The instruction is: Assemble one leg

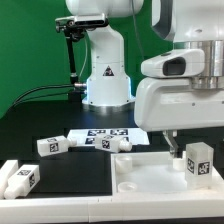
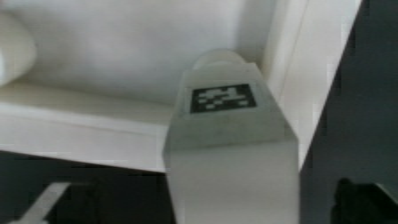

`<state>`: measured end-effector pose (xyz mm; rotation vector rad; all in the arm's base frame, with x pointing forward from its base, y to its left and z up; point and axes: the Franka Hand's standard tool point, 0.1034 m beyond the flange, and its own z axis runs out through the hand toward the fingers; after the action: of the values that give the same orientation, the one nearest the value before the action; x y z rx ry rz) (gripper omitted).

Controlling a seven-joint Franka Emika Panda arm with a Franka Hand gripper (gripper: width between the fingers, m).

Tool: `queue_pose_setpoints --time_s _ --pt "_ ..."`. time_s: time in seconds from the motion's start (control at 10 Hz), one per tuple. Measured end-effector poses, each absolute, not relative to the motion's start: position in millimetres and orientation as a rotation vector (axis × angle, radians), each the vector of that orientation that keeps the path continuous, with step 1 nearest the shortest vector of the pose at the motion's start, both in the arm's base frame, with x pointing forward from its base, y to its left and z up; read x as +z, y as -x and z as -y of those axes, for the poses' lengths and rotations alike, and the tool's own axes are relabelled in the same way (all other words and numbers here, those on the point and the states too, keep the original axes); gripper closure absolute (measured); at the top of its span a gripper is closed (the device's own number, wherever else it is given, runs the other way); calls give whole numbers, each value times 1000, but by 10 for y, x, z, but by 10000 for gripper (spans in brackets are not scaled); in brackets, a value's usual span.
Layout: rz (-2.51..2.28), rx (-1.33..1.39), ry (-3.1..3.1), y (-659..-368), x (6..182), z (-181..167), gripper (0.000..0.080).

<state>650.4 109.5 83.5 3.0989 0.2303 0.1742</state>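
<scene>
My gripper [image 1: 188, 152] is open above a leg [image 1: 198, 163], a short white block with a black-and-white tag, which stands on the right part of the large white tray-like piece [image 1: 140, 182]. In the wrist view the leg [image 2: 222, 120] runs out from between the dark fingers [image 2: 36, 205], its tagged end over the tray's inner corner [image 2: 107, 90]. Two more legs lie on the black table at the exterior view's left: one [image 1: 50, 146] further back, one [image 1: 18, 178] at the front.
The marker board [image 1: 105, 138] lies behind the tray. Another small white part [image 1: 125, 146] rests at the tray's back edge. The arm's white base [image 1: 107, 75] stands at the back, before a green wall.
</scene>
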Motion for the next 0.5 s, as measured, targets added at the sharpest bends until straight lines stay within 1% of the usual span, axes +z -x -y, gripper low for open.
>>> queue_pose_setpoints --time_s 0.1,0.2,0.3,0.5 --pt "-135 175 -3110 -6502 832 -1099 413" --pt "-11 176 -3117 -6500 827 -1097 413" --pt "67 176 -3119 -6500 826 -1097 514" --pt "435 226 -3100 -6528 818 -1092 514"
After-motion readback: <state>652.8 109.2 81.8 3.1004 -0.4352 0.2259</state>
